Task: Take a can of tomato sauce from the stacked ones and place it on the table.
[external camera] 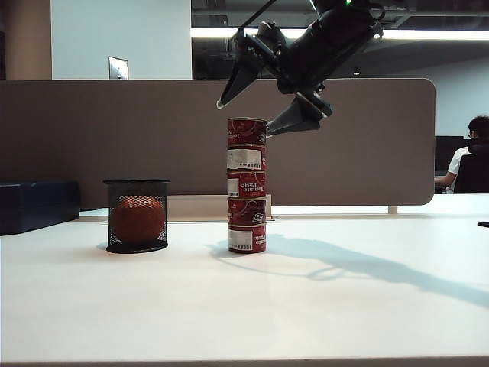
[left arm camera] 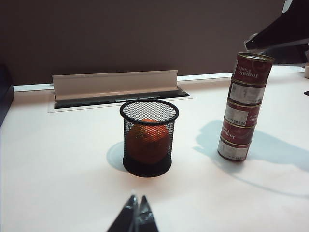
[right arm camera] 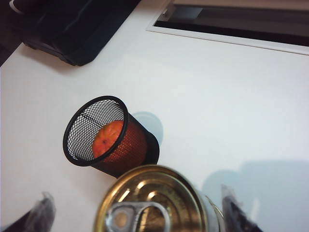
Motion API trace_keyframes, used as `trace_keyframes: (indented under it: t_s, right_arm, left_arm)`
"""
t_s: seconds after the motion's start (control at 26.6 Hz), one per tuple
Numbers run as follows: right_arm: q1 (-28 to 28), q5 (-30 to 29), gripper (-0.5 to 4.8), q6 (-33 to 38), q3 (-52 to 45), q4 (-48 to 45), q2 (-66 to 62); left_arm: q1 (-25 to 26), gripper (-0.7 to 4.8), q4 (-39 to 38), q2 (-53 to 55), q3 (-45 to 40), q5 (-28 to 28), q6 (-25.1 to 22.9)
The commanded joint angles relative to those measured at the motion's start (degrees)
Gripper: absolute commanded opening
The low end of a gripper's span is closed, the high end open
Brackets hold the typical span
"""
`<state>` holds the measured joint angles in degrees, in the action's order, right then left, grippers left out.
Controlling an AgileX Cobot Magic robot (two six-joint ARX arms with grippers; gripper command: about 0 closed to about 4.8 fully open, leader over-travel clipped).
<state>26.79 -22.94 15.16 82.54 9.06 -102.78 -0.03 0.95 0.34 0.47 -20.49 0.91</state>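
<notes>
Approach step: right end effector (external camera: pixel 263 107) hangs spread wide over the top can (external camera: pixel 247 131) of the stack (external camera: pixel 247 199) on the counter (external camera: pixel 244 306), needing descent before closing; left end effector (left arm camera: pixel 136 215), pinched together, idles near the counter's front.

Showing red with white lettering and barcode labels: stacked ones (external camera: pixel 247 186). Gleaming gold-silver: top can of tomato sauce (right arm camera: pixel 157 200). Spreading plain white: table (external camera: pixel 244 306). Looking black, fine-meshed: cup (external camera: pixel 137 215), enclosing orange-red ball (right arm camera: pixel 107 137).

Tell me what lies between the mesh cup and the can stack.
Nothing: only bare table separates mesh cup from can stack, seen in exterior and left wrist views.
</notes>
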Motion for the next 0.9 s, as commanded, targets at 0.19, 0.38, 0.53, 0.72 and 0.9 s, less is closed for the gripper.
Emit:
trace_keyframes:
  t_s: [0.19, 0.38, 0.53, 0.72, 0.9]
  right_arm:
    - [0.1, 0.3, 4.79, 0.0, 0.2, -0.2, -0.6]
    - [0.5, 0.3, 4.79, 0.0, 0.2, -0.2, -1.2]
    - [0.8, 0.3, 4.79, 0.0, 0.2, -0.3, -1.5]
    - [0.9, 0.6, 4.79, 0.0, 0.2, -0.3, -2.3]
    - [0.9, 1.0, 4.79, -0.1, 0.2, -0.4, -2.6]
  left_arm:
    - [0.1, -0.06, 0.3, 0.0, 0.2, -0.3, -0.2]
    - [0.1, -0.06, 0.3, 0.0, 0.2, -0.3, -0.2]
    - [0.1, -0.06, 0.3, 0.0, 0.2, -0.3, -0.2]
    - [0.1, -0.06, 0.3, 0.0, 0.2, -0.3, -0.2]
    - [0.1, -0.06, 0.3, 0.0, 0.2, -0.3, -0.2]
